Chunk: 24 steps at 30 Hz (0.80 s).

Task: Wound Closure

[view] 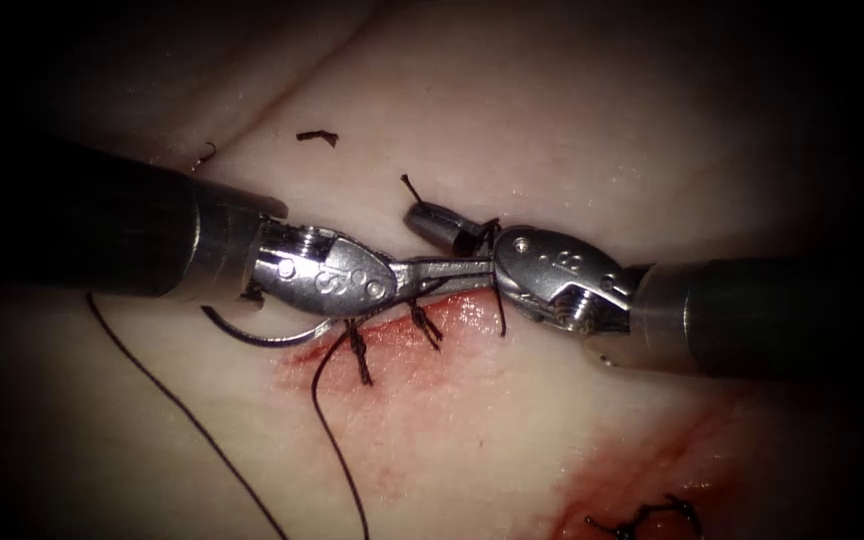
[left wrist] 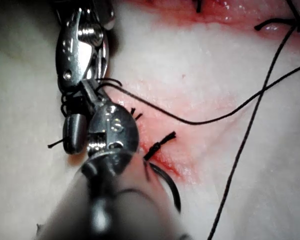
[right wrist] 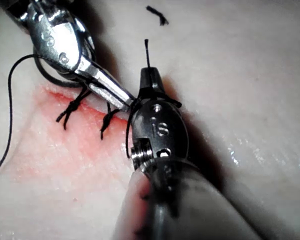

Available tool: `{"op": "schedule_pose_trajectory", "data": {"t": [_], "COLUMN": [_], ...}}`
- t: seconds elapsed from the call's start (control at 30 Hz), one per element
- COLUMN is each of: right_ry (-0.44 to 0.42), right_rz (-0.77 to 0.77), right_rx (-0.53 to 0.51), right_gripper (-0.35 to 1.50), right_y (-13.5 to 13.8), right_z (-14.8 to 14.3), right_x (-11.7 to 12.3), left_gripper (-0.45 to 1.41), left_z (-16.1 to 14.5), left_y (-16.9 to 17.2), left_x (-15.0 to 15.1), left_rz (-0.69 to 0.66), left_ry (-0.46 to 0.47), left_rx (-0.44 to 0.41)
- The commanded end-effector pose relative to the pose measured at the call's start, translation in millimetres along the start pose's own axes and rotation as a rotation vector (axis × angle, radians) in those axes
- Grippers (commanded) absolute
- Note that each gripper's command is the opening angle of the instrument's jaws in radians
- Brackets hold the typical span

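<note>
My left tool reaches across the cut from the left. Its jaws are shut on the thread right at the right tool's wrist. My right tool points up and left, shut on a short thread tail that sticks out past its tip, with thread looped around the base of its jaws. The curved needle lies on the tissue left of the cut, under the left tool, and neither tool holds it. The needle also shows beside the left tool. The right tool has the loop behind it.
Two knotted stitches cross the cut, with red fluid below them. Cut thread ends lie on the tissue above. A long thread strand trails to the lower left. Another stitched, red-stained spot sits at the lower right.
</note>
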Motion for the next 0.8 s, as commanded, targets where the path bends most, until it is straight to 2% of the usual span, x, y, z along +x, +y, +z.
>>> {"op": "schedule_pose_trajectory", "data": {"t": [0.03, 0.13, 0.27, 0.33, 0.5, 0.6, 0.8], "right_ry": [0.01, 0.014, 0.043, 0.053, 0.046, 0.049, 0.072], "right_rz": [0.003, -0.017, -0.08, -0.183, -0.473, -0.57, -0.604], "right_rx": [-0.014, -0.034, -0.036, -0.013, -0.009, -0.004, -0.011], "right_gripper": [-0.35, -0.35, -0.35, -0.35, -0.35, -0.35, -0.35], "right_y": [-0.5, -0.5, -1.3, -1.7, -2.5, -3.2, -4.2], "right_z": [-0.8, -1.7, -2.5, -2.9, -3.4, -3.7, -4.9], "right_x": [-0.4, -0.9, -3.3, -4.1, -3.5, -3.3, -2.0], "left_gripper": [-0.45, -0.45, -0.45, -0.45, -0.45, -0.45, -0.45], "left_z": [0.6, 0.3, -0.3, -0.9, -1.0, -1.0, -1.3], "left_y": [1.1, 2.1, 3.2, 2.9, 2.6, 2.5, 1.0], "left_x": [-0.4, -0.5, -1.2, -1.4, -1.4, -1.4, -2.4], "left_rz": [-0.009, -0.02, -0.026, -0.033, -0.038, -0.039, -0.046], "left_ry": [-0.003, -0.006, -0.006, -0.008, -0.013, -0.014, -0.022], "left_rx": [0.003, 0.008, 0.008, 0.008, 0.011, 0.012, 0.017]}}
